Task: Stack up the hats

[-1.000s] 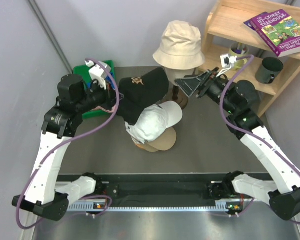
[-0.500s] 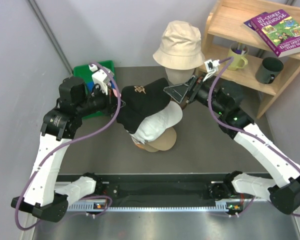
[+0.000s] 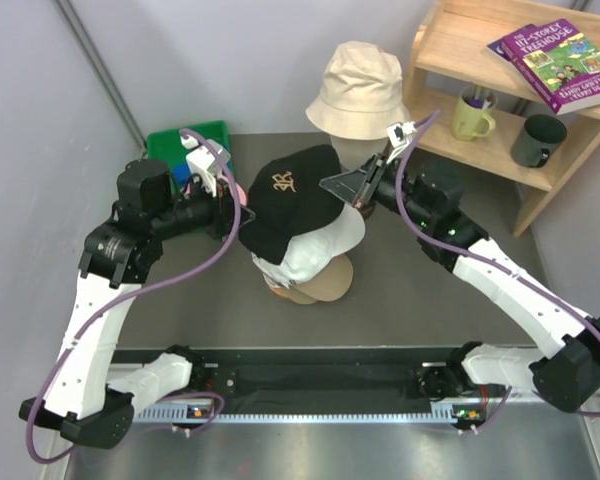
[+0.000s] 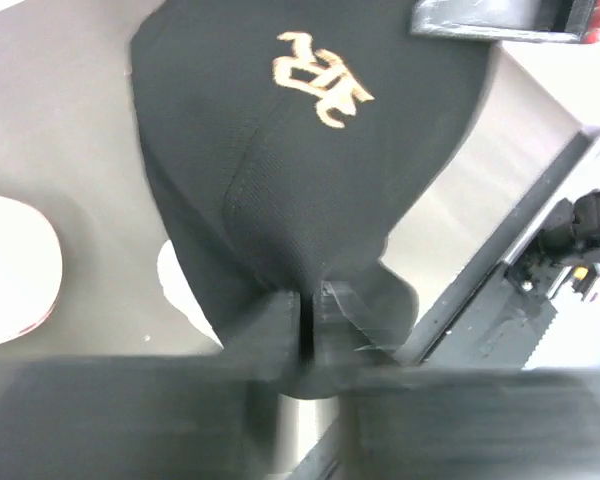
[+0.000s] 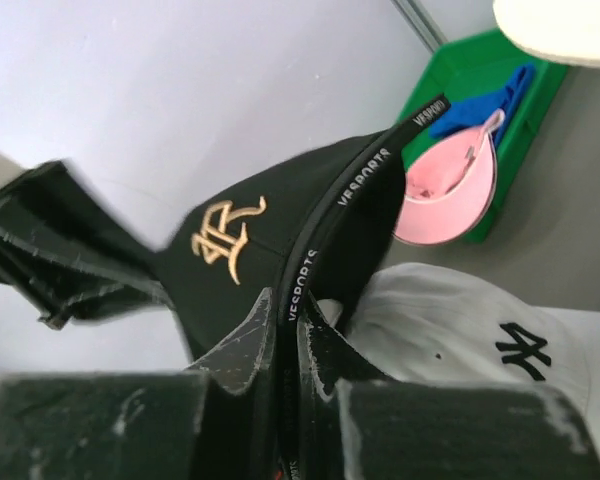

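Black fabric cap [image 3: 285, 195], judged light and floppy, is pinched at opposite rim edges, likely its firmest hold, by the slightly open, still opening left gripper [image 4: 307, 300] and fully closed right gripper [image 5: 286, 318].

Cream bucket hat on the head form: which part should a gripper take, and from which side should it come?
Probably the brim of the cream bucket hat, at its near edge, coming from the arms' side and a little below. The brim flares out free of the head form, while the crown sits down over it and offers no loose fold.
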